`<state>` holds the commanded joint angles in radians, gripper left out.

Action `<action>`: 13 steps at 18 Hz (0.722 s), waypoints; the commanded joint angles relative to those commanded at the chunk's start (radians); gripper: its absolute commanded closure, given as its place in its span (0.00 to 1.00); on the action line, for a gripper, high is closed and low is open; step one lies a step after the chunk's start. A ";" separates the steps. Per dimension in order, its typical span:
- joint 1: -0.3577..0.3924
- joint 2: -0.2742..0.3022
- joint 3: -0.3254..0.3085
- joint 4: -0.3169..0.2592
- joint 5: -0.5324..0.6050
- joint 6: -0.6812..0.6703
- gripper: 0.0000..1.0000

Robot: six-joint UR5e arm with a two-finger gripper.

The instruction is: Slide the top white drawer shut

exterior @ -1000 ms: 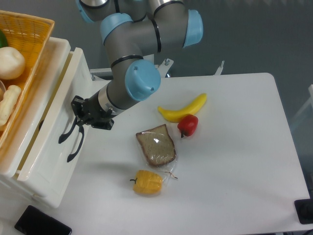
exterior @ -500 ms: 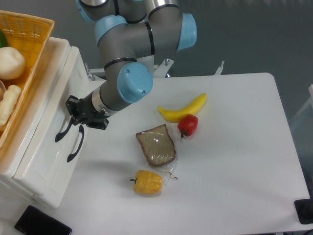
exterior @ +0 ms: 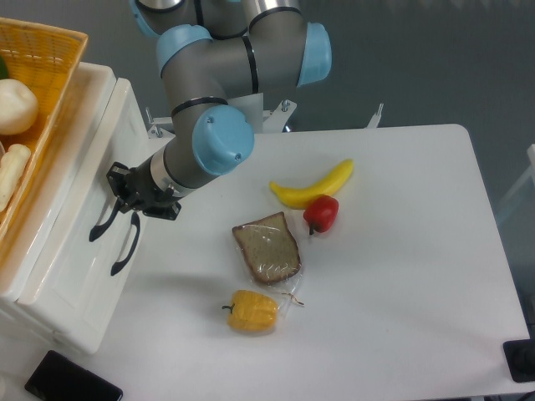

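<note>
While your hand [exterior: 119,190] pressed at the top white drawer [exterior: 71,251] beside its black handle [exterior: 107,219] — grip unclear — it could have slipped, leaving the front ajar.

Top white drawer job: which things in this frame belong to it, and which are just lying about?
Belongs to the job:
- top white drawer
- its black handle
- tool, pressed against the drawer front

Just lying about:
- banana
- red pepper
- wrapped bread slice
- yellow pepper
- orange wicker basket
- lower white drawer front
- black phone
</note>
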<state>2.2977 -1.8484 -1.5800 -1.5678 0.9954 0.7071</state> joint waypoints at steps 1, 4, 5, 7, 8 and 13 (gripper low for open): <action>0.018 -0.003 0.000 0.020 0.014 -0.002 0.00; 0.092 -0.012 0.003 0.101 0.092 0.002 0.00; 0.123 -0.012 0.012 0.144 0.118 0.008 0.00; 0.178 -0.026 0.032 0.228 0.172 0.032 0.00; 0.205 -0.040 0.040 0.258 0.199 0.061 0.00; 0.272 -0.113 0.055 0.362 0.392 0.250 0.00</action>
<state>2.5693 -1.9618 -1.5248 -1.2059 1.3878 0.9568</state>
